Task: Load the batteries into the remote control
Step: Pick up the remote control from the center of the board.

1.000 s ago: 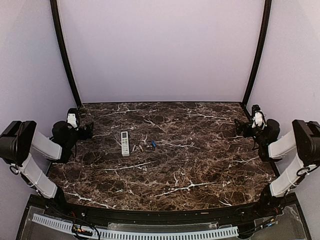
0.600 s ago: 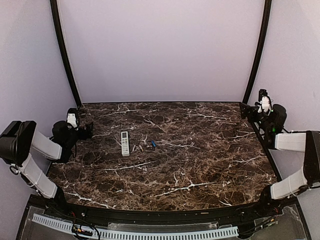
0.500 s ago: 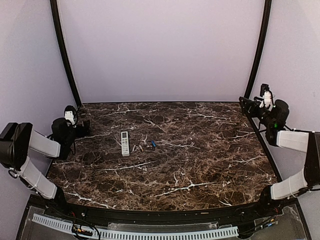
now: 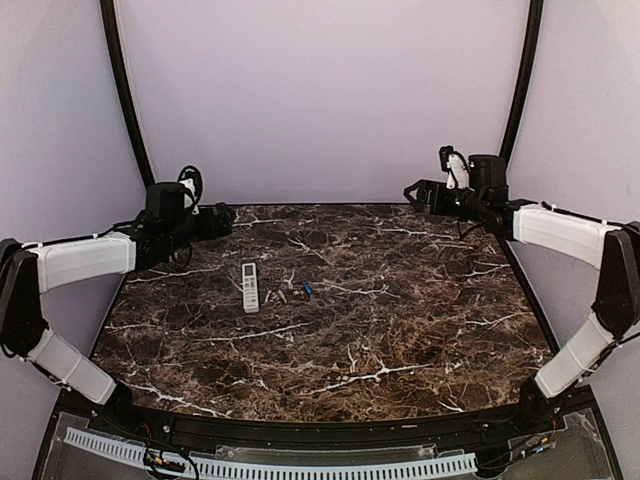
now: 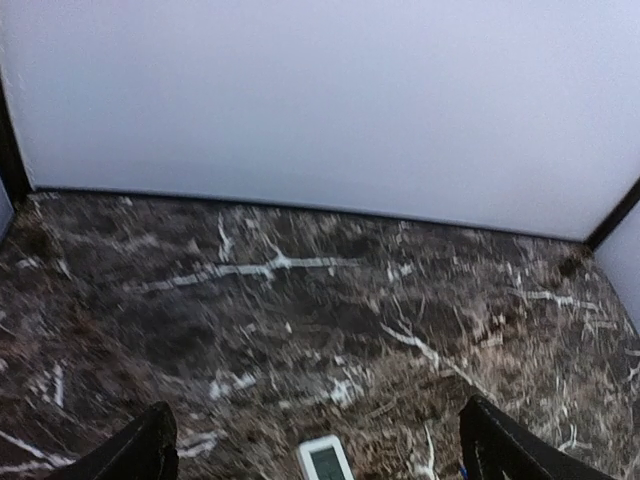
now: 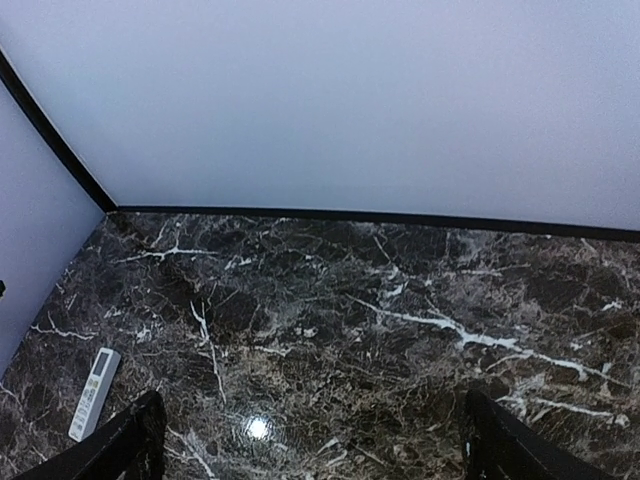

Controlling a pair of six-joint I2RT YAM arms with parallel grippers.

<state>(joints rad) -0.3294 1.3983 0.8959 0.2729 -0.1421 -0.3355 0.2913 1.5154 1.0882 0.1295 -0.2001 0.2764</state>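
The white remote control (image 4: 250, 286) lies on the marble table left of centre, its long side running front to back. Just right of it lie a blue battery (image 4: 307, 289) and a dull grey-tan one (image 4: 283, 296). My left gripper (image 4: 225, 220) hangs open and empty above the back left of the table, behind the remote. In the left wrist view the remote's display end (image 5: 325, 461) shows between the spread fingers (image 5: 150, 450). My right gripper (image 4: 412, 193) is open and empty above the back right. The right wrist view shows the remote (image 6: 93, 392) far left.
The dark marble table (image 4: 400, 330) is walled by pale panels at the back and both sides. Black posts (image 4: 130, 110) stand at the back corners. A bright light spot (image 6: 257, 428) reflects off the table in the right wrist view.
Both arms have lifted from the table's side edges and swung inward, now reaching over the back of the table. The remote and batteries have not moved.
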